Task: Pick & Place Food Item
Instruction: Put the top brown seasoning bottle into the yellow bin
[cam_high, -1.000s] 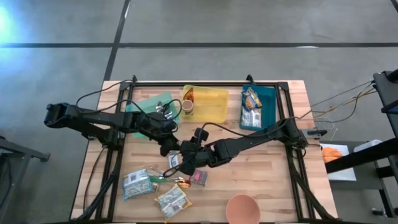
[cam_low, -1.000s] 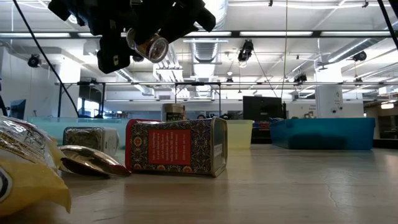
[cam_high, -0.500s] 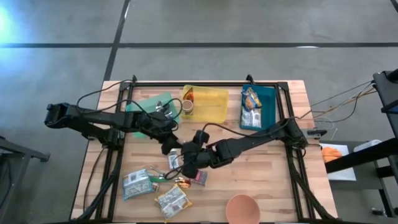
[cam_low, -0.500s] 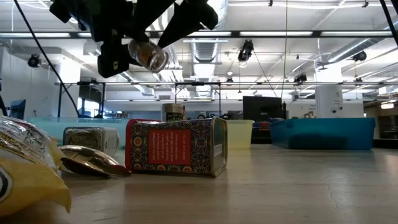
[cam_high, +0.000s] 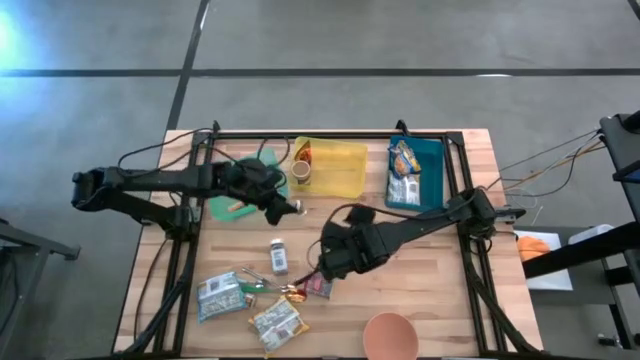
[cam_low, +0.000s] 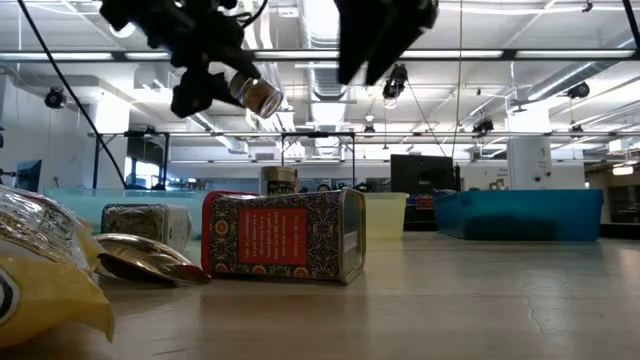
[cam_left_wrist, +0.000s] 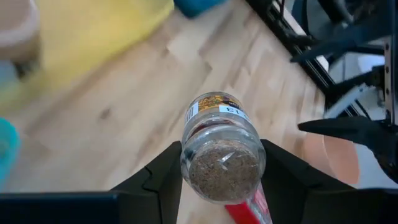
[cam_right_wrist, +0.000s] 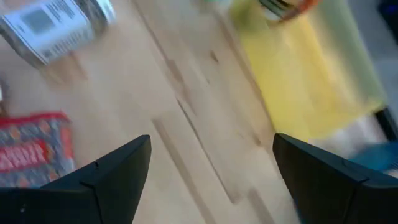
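The left gripper (cam_left_wrist: 221, 186) pinches a glass spice jar (cam_left_wrist: 222, 152) between its two fingers, holding it in the air above the wooden table (cam_high: 420, 290); the jar lies on its side with its base toward the wrist camera; just beyond the gripper are the green bin (cam_high: 225, 205) and the yellow bin (cam_high: 335, 165). The right gripper (cam_right_wrist: 211, 180) has its fingers spread wide and holds nothing; below it on the table are a red patterned tin (cam_right_wrist: 28, 155) and a small white-labelled jar (cam_right_wrist: 59, 22).
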